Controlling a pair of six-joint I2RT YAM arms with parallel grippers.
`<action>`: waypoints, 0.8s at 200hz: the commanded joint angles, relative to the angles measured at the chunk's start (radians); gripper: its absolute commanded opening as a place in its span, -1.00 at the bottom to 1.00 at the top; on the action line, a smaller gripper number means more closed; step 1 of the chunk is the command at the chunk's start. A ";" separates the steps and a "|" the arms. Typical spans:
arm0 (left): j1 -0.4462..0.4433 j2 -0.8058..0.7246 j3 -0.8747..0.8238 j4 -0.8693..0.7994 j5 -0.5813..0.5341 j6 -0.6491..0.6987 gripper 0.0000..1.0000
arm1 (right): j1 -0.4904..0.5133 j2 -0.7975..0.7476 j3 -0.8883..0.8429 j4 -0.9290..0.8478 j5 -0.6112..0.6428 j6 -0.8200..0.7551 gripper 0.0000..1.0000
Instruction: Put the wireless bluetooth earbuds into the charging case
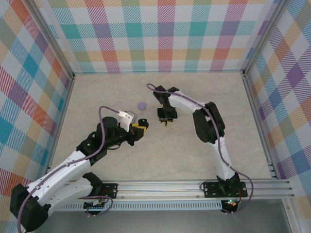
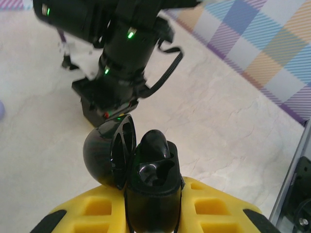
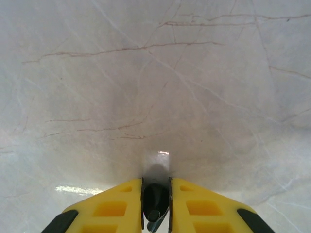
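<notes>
Wireless bluetooth earbud [image 3: 155, 200], a black one, is being pinched between the narrowed jaws of the right gripper [image 3: 156, 184], close over the table [image 3: 194, 73].

The charging case [image 2: 153, 162], black with its lid swung open, is being clamped in the left gripper [image 2: 151, 208], near the right arm's tool. The earbud is being judged as very light, rigid and glossy, so it is likely to slip or twist. It is best taken across the stem with little force, with the bulb left free for seating in the case.

Pale marbled table [image 1: 170, 160] enclosed by colourful plaid walls [image 1: 165, 34].
</notes>
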 commanded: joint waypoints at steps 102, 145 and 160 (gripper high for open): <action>0.070 0.085 0.009 0.014 -0.006 -0.067 -1.00 | -0.033 -0.243 -0.262 0.211 -0.038 -0.087 -0.65; 0.075 0.152 0.015 0.055 0.010 -0.074 -1.00 | -0.044 -0.389 -0.367 0.286 -0.066 -0.110 -0.64; 0.075 0.175 0.025 0.056 0.017 -0.073 -1.00 | -0.043 -0.444 -0.401 0.316 -0.080 -0.120 -0.64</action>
